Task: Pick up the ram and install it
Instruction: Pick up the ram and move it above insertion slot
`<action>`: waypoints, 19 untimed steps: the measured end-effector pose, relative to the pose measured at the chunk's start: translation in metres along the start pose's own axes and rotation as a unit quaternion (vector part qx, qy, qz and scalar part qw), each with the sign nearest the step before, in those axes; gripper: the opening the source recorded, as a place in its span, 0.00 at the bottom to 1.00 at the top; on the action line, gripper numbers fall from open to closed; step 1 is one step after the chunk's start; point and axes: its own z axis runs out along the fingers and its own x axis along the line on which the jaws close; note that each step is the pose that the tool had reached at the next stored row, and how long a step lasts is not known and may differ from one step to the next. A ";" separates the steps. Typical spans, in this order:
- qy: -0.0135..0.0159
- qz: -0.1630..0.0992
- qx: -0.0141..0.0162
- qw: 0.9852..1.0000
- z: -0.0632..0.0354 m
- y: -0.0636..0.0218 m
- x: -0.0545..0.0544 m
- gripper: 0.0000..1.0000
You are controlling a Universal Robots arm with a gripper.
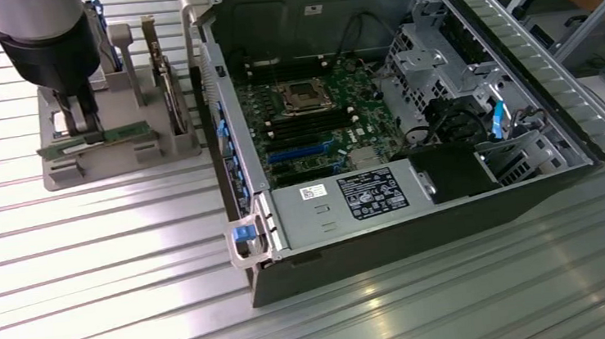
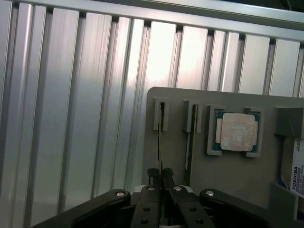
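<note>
The tool (image 2: 160,175) has its two fingers (image 2: 153,176) nearly together, clamped on the thin upper edge of the ram (image 2: 159,142), which is held in the air above the grey holder (image 2: 237,180) right below the tool. The arm (image 1: 44,36) points straight down over it, well apart from the open computer case (image 1: 419,237) on the desk (image 1: 103,261). A second stick (image 2: 190,142) stands just beside the tool; the fingers hide the gripped part of the ram.

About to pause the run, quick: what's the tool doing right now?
The tool is closed on the ram, at the grey holder.
</note>
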 end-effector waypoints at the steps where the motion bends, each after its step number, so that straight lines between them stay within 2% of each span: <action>1: 0.000 0.000 0.000 1.000 -0.0007 0.0000 0.000 0.13; 7: 0.000 0.001 0.000 1.000 -0.0060 0.0003 0.000 0.13; 13: 0.000 0.001 0.000 1.000 -0.0169 0.0005 0.000 0.13; 19: 0.000 0.001 0.000 1.000 -0.0209 0.0007 -0.001 0.13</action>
